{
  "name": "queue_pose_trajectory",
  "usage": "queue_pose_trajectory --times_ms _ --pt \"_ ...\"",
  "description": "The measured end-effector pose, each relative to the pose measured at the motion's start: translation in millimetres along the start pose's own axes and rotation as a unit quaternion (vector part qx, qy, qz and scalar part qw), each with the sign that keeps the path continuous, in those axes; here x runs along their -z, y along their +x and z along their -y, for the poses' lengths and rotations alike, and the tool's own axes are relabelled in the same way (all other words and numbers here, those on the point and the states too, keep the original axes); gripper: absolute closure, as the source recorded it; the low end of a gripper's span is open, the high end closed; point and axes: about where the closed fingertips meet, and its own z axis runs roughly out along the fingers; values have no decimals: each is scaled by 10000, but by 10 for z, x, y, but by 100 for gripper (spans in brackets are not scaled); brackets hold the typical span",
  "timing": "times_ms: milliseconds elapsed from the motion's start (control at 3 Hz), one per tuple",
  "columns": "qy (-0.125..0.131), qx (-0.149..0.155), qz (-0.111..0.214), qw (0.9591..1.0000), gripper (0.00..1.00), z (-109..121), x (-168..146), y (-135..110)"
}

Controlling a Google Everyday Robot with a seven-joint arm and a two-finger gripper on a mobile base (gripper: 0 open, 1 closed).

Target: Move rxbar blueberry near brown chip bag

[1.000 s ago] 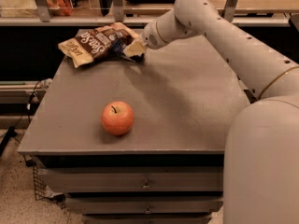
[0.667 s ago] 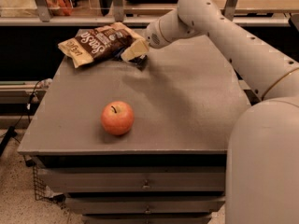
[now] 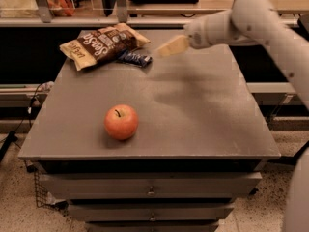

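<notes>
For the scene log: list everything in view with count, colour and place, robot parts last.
brown chip bag: one, dark brown with tan ends, far left corner of the table
rxbar blueberry: one, dark blue, right beside the bag's near right edge
apple: one, red-orange, front of the table, left of centre
table: one, grey, drawers below
arm: one, white, reaching in from the right
claw: one, pale tan, above the table, right of the rxbar, apart from it

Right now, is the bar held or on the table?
On the table: the bar lies flat beside the chip bag; the gripper hovers clear, to its right.
</notes>
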Motion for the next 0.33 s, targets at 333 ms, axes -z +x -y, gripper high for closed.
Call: queue_pose_trajectory --times_ms 333 --pt "544 -358 511 9966 0 315 858 180"
